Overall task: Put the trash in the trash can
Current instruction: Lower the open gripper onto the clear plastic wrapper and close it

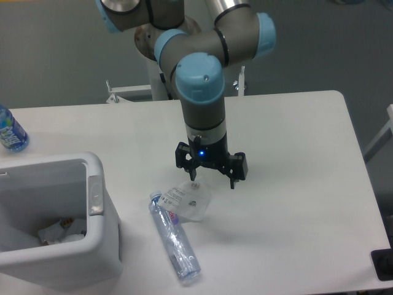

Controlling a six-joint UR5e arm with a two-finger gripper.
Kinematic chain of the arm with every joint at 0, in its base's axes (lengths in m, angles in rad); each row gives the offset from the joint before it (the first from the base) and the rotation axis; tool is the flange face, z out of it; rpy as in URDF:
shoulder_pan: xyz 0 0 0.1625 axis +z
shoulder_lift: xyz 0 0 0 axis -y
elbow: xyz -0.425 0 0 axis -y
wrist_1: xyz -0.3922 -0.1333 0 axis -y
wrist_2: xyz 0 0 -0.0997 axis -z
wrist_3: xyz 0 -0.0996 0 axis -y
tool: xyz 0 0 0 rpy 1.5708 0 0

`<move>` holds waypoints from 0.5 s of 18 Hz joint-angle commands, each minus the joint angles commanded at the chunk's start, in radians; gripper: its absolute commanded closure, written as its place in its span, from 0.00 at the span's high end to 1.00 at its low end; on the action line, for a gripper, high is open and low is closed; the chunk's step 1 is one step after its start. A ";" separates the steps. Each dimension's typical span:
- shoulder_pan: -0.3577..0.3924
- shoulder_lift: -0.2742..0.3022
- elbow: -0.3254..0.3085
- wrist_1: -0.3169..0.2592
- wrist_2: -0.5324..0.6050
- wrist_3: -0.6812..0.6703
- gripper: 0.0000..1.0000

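Note:
A crushed clear plastic bottle (pixel 175 239) lies on the white table, pointing from upper left to lower right. Its top end overlaps a flat clear packet (pixel 188 201) with a white printed label. My gripper (pixel 213 180) hangs open just above the packet's upper right edge, its left finger over the packet and its right finger over bare table. Nothing is between the fingers. The white trash can (pixel 104 236) stands at the lower left, with some crumpled bits inside it.
An upright blue-labelled bottle (pixel 10 131) stands at the table's far left edge. The arm's base and a metal bracket (pixel 126 92) sit behind the table's back edge. A dark object (pixel 384 264) is at the lower right corner.

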 joint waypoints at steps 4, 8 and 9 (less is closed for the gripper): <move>-0.020 -0.037 -0.037 0.002 -0.003 0.165 1.00; -0.041 -0.078 -0.040 0.032 -0.003 0.186 1.00; -0.048 -0.092 -0.045 0.044 -0.003 0.187 1.00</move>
